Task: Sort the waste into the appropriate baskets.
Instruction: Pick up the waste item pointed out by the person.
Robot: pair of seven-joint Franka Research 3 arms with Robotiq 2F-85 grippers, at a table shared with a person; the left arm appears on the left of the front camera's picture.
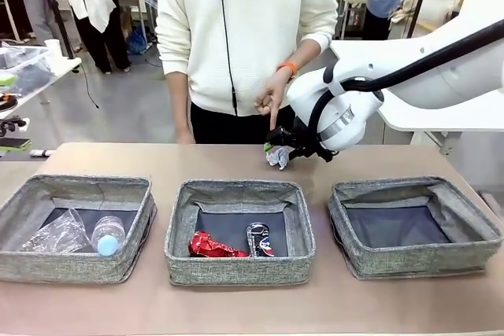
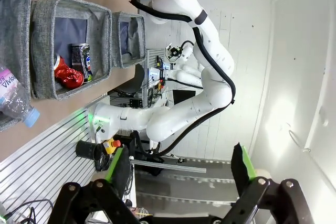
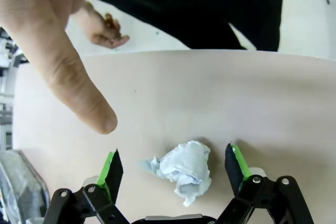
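Front view: right claw [image 1: 280,149] half hides paper wad [image 1: 277,157]; fingers unclear.

Crumpled white paper wad [image 3: 182,169] lies on the table behind the three grey baskets [image 1: 239,196].

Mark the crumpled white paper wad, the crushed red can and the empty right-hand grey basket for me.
Crumpled white paper wad [image 3: 184,169], right wrist view, middle of the wad.
Crushed red can [image 1: 209,246], front view, centre of its dented body.
Empty right-hand grey woven-fabric basket [image 1: 409,261], front view, near wall.
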